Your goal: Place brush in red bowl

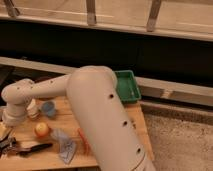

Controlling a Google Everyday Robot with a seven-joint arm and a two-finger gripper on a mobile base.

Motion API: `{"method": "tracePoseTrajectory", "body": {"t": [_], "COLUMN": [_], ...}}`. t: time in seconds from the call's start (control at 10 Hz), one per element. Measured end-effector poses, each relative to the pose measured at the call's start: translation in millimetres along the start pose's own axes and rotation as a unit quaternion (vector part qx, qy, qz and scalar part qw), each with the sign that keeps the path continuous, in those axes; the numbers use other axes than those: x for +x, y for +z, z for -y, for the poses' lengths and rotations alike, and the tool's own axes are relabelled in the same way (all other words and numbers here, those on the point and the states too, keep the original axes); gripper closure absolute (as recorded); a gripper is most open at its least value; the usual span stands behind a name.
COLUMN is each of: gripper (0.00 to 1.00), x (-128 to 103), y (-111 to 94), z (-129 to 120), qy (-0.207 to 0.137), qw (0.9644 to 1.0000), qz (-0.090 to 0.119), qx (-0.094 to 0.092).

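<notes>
**Bench** (136,129), front left of view.
- Arm (95,115): crosses the bench from right to left.
- End effector (5,131): apparently at the far left edge, behind the brush.
- Cup (48,107): towards the rear.
- Round fruit (42,130): just before the cup.
- Brush (32,148): lying along the front left.
- Cloth (65,145): right of the brush.
- Chilli (82,141): just right of the cloth.
- Tray (128,86): rear right, behind the arm.

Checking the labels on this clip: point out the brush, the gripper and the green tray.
brush (37,148), camera view, middle of its black handle.
gripper (6,131), camera view, far left, above the brush, at its tip.
green tray (127,89), camera view, on its bare floor.
</notes>
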Motion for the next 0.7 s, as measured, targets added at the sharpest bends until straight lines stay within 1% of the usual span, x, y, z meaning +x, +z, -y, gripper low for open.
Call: {"method": "tracePoseTrajectory", "body": {"t": [0.1,0.3,0.7], "gripper": [0.35,0.35,0.35], "x": [3.9,6.5,6.5], "y": [4.0,1.7,1.3], "z": [-1.4,-3.3,-1.2], "qy": [-0.004,-0.005,-0.003], "qw": [0.9999,0.9998,0.9997], "qz": [-0.004,-0.003,-0.005], "qx": [0.009,0.021,0.023]}}
